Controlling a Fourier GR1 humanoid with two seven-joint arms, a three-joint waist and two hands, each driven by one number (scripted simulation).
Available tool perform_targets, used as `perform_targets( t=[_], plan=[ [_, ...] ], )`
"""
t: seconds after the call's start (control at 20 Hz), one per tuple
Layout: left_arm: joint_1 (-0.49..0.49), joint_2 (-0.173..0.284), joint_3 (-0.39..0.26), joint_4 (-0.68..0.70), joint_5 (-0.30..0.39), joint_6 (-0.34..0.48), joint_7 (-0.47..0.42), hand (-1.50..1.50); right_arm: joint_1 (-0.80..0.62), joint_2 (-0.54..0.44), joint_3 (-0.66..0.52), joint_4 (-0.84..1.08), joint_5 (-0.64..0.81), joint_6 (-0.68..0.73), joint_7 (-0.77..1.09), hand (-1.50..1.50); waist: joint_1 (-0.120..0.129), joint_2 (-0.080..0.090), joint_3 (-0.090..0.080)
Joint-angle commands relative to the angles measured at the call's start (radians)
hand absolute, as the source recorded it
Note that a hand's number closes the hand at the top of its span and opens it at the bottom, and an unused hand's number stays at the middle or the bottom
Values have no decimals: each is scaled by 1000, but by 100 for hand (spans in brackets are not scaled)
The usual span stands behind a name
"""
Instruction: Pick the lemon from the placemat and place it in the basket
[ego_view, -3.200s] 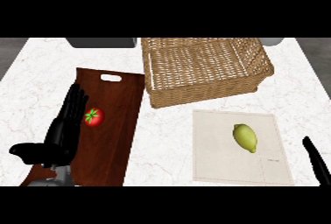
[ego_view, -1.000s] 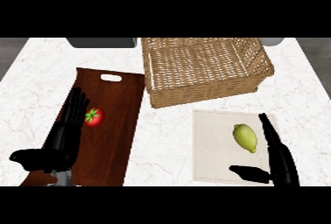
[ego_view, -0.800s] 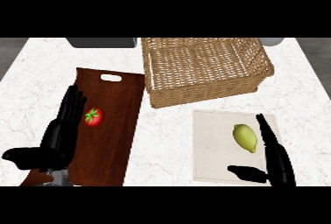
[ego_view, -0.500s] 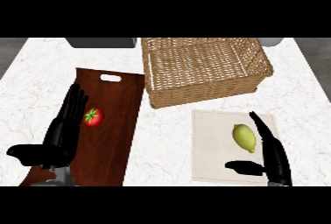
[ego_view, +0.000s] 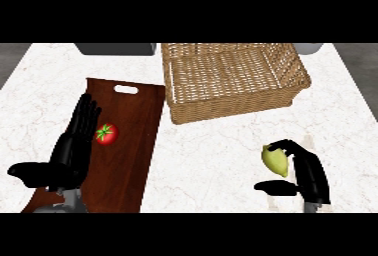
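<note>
Right hand (ego_view: 308, 172) at lower right of head view, fingers curled over top of lemon (ego_view: 275, 160), thumb sticking out left below it; grasping the lemon from its right side. Lemon upright-ish, yellow-green, pointed end down, sitting against the fingers; cannot tell whether lifted off or touching the surface beneath. Placemat hard to make out against the pale marble counter (ego_view: 214, 150); only a faint patch shows under the right hand, edges not readable. Basket (ego_view: 232, 80) wicker, rectangular, open top, at upper middle-right, well apart from the lemon, up and slightly left of it. Left hand (ego_view: 70, 150) at lower left, fingers straight and extended up-view, thumb out to the left, holding nothing, lying over the left edge of the dark wooden cutting board (ego_view: 133, 145). Tomato (ego_view: 106, 134) red with green stem, on the board just beside the left fingertips, looks touching or nearly so. Board has a handle slot at its far end. Grey object (ego_view: 118, 48) at top edge, left of basket, cut off.
</note>
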Motion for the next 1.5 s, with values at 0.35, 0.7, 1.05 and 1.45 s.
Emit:
perform_targets(
  t=[0.35,0.7,1.05,1.45],
  plan=[
    [-2,-13,-22,-1,-22,5,-3,0,-42,101,156,-7,233,-79,123,150,8,10,13],
    [-52,-30,-61,36,-10,-31,-11,0,-229,100,428,123,503,150,302,150,120,34,9],
    [-48,-19,-55,58,-21,-31,-19,0,-325,101,608,-20,274,135,512,150,103,22,16],
    [-49,-6,-8,33,0,-11,15,0,-495,105,866,-227,93,-135,817,150,44,8,14]
  ],
)
